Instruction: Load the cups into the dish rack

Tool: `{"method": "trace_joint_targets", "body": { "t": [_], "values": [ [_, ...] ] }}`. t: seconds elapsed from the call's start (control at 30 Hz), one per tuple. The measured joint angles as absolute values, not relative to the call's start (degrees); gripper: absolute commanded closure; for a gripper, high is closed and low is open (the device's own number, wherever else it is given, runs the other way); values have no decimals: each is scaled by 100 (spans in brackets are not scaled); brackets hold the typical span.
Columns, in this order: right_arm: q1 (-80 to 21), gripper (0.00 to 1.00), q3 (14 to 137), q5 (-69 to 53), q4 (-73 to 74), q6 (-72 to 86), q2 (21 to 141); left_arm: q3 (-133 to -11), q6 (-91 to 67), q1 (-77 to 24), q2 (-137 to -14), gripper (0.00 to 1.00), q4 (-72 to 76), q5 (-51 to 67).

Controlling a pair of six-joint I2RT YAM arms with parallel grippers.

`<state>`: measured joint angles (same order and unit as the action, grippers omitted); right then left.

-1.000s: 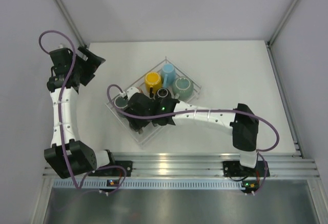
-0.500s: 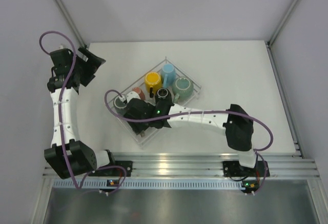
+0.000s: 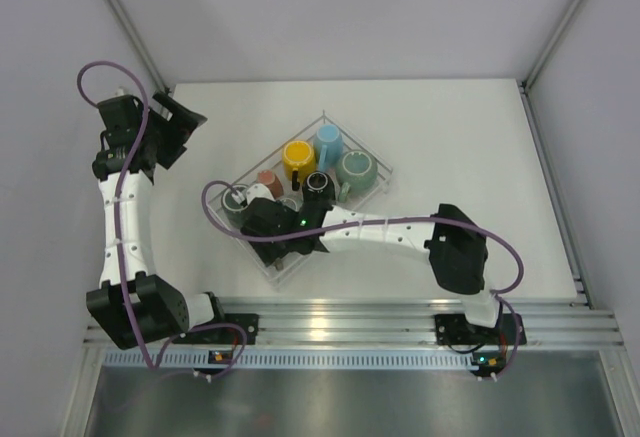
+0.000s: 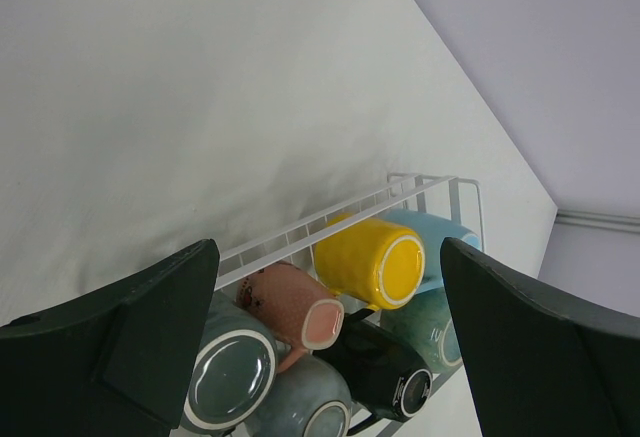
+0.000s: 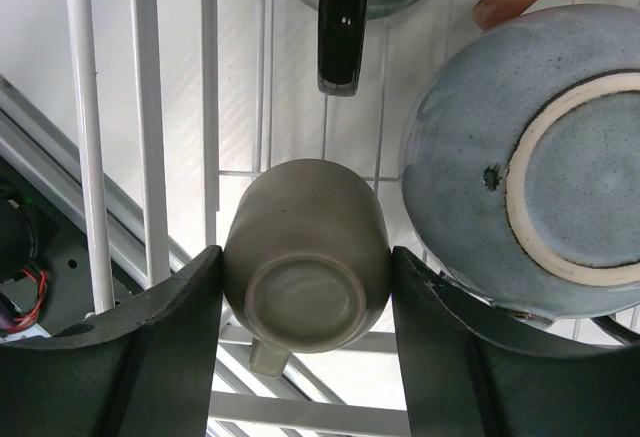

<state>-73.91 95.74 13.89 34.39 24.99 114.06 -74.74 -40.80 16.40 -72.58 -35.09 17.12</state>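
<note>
The dish rack (image 3: 285,269) sits mid-table, see-through from above and white-wired in the wrist views (image 5: 145,107). In it lie a yellow cup (image 3: 298,157), a light blue cup (image 3: 328,141), a teal-green cup (image 3: 355,168), a black cup (image 3: 318,184), a pink cup (image 3: 267,179) and a dark grey-green cup (image 3: 236,200). My right gripper (image 5: 306,262) is over the rack's near-left part, shut on a small olive cup (image 5: 305,212) that is base-up with its handle toward the camera. My left gripper (image 4: 328,257) hangs open and empty at the table's far left (image 3: 185,122).
A blue-grey cup's base (image 5: 540,187) lies close to the right finger. A black handle (image 5: 343,17) points toward the olive cup from above. Metal rails (image 3: 350,317) run along the near table edge, just beyond the rack's corner.
My right arm has moved down a little with the olive cup. The left arm has stayed still.
</note>
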Motion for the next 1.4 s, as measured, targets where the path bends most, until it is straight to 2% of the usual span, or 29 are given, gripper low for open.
{"method": "trace_joint_targets", "body": {
  "t": [0.03, 0.67, 1.2, 1.4],
  "values": [
    [-7397, 56, 9574, 1402, 3439, 2506, 11406, -7474, -4082, 1640, -7258, 2, -3509, 1715],
    [-7408, 43, 9623, 1455, 3686, 2508, 11428, -7470, -4084, 1640, -7258, 2, -3472, 1715],
    [-7413, 26, 9686, 1426, 3691, 2502, 11520, -7441, -4084, 1640, -7212, 2, -3472, 1715],
    [-7415, 26, 9692, 1452, 3706, 2488, 11520, -7437, -4049, 1640, -7135, 2, -3470, 1778]
  ]
}}
